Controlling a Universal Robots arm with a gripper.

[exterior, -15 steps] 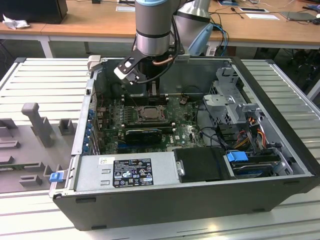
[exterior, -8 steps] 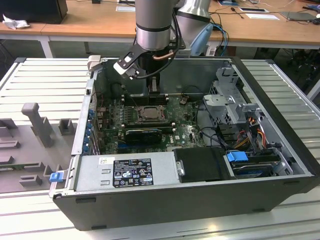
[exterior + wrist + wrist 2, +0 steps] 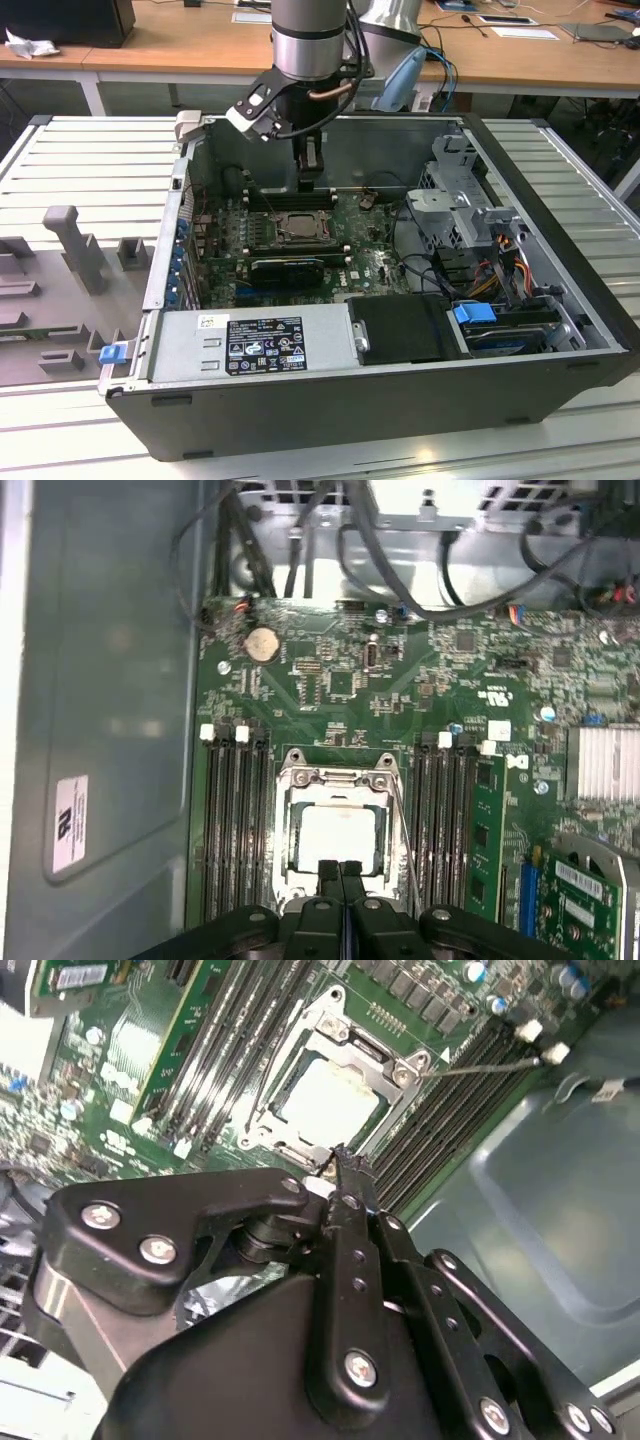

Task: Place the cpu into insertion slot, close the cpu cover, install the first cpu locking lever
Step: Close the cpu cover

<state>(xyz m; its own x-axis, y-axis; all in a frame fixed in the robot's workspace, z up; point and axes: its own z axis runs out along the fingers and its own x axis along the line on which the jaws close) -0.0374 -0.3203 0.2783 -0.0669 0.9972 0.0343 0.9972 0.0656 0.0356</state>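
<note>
Holding nothing, the insertion slot [image 3: 337,776] lies beneath the claw [image 3: 340,870], pressed together.

Just beneath the gripper [image 3: 340,870] the cpu [image 3: 338,838] lies in the insertion slot [image 3: 290,875], within the cpu cover [image 3: 338,778] window. On both sides of the gripper, memory slots [image 3: 232,820] flank it.
</note>
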